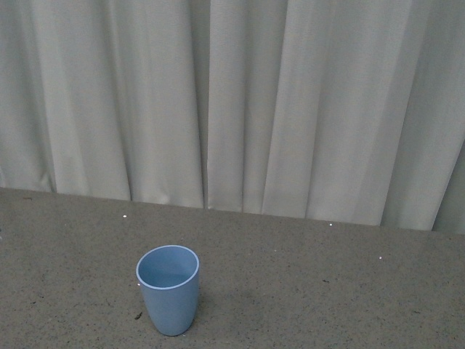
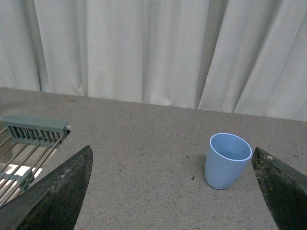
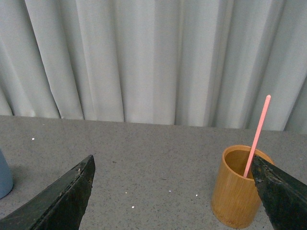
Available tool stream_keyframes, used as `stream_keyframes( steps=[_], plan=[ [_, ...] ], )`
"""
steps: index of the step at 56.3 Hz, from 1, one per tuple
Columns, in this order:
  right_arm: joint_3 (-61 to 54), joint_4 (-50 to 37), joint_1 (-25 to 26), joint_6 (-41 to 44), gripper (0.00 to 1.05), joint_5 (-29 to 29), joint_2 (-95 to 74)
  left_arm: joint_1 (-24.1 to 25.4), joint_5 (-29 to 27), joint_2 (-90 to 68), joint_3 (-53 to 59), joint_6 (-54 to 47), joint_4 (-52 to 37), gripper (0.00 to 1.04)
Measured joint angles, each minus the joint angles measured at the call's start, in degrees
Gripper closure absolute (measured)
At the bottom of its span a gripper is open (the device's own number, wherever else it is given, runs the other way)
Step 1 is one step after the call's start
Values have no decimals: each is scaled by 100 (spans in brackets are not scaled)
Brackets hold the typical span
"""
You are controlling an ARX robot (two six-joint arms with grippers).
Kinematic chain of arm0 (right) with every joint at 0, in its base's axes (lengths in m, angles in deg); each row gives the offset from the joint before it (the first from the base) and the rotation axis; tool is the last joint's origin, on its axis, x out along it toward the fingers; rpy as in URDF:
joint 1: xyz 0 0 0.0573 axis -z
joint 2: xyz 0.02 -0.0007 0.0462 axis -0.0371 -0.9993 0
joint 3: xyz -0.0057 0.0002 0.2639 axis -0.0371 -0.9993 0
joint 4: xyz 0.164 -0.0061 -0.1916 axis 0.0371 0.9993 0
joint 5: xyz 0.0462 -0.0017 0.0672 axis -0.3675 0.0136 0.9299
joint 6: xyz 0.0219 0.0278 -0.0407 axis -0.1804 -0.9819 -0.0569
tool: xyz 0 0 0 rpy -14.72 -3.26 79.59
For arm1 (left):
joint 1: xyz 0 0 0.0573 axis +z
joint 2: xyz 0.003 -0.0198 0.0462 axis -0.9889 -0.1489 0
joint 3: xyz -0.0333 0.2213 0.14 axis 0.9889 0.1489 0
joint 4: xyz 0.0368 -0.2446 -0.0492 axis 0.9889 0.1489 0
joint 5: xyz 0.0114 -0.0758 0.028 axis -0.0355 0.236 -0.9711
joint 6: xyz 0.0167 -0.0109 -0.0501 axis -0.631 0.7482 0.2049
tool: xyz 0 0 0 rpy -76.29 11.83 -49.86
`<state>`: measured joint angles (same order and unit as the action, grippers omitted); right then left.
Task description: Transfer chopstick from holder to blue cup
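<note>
The chopstick stands nearly upright in the bamboo holder, just ahead of my right gripper, whose jaws are spread and empty. My left gripper, also spread and empty, faces the blue cup instead, so I judge the right arm nearer.

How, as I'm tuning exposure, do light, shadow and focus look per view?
Front view: soft, even light; the cup throws only a faint shadow. Left wrist view: a blown-out patch under the rack; left fingers dark, soft-edged. Right wrist view: chopstick crisp, right fingers dark.
</note>
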<state>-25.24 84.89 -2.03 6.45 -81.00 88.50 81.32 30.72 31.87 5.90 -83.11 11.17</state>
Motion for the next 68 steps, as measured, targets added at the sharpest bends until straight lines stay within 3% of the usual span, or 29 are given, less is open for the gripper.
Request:
stream_keyframes(
  steps=[68],
  plan=[
    [0, 0, 0, 0, 9, 0, 0, 0, 0, 0, 0, 0, 0, 7]
  ],
)
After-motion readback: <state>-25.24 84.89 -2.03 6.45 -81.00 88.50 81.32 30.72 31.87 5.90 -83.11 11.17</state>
